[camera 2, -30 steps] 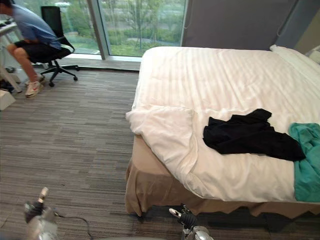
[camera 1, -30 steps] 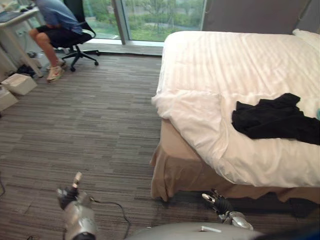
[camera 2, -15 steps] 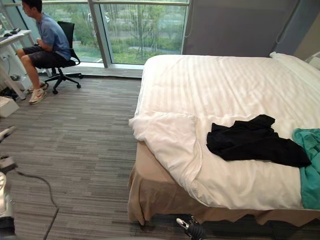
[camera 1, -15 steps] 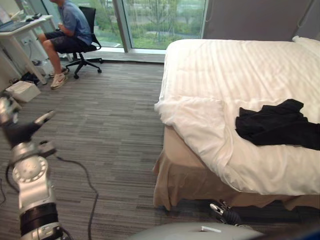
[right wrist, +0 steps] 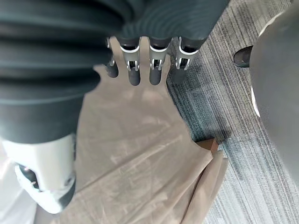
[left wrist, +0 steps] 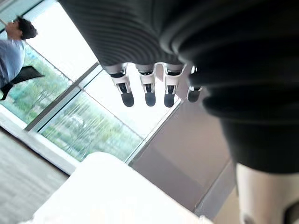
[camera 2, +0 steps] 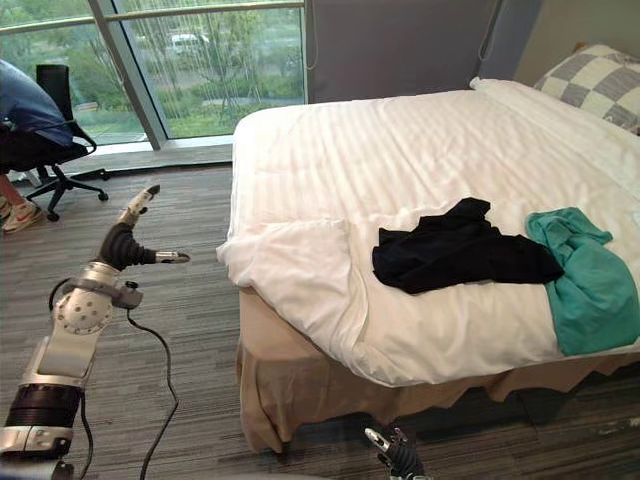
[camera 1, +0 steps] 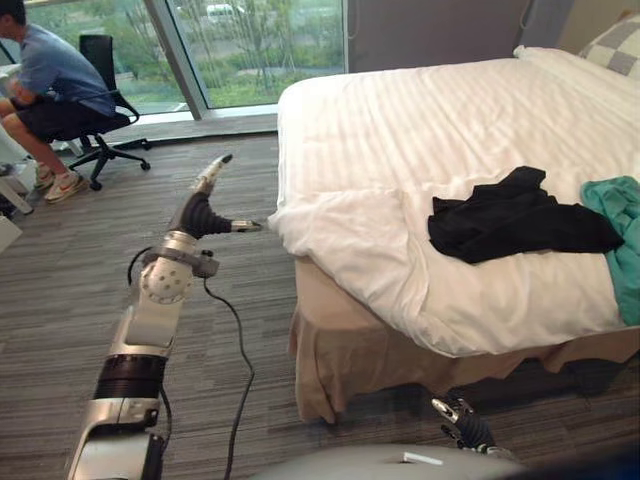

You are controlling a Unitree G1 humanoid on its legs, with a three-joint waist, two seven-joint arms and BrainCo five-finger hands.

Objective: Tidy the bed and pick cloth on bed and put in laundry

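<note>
The bed [camera 1: 400, 110] holds a black cloth [camera 1: 510, 215]; our left hand [camera 1: 198, 213], fingers spread empty, needs us nearer; right hand [camera 1: 462, 425] seemingly relaxed.

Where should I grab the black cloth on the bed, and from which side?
Probably the left end of the black cloth, reaching down from the bed's near edge. That end looks bunched into folds that a pinch can catch and lies clear of other things. The right end lies flatter and meets the teal cloth.
</note>
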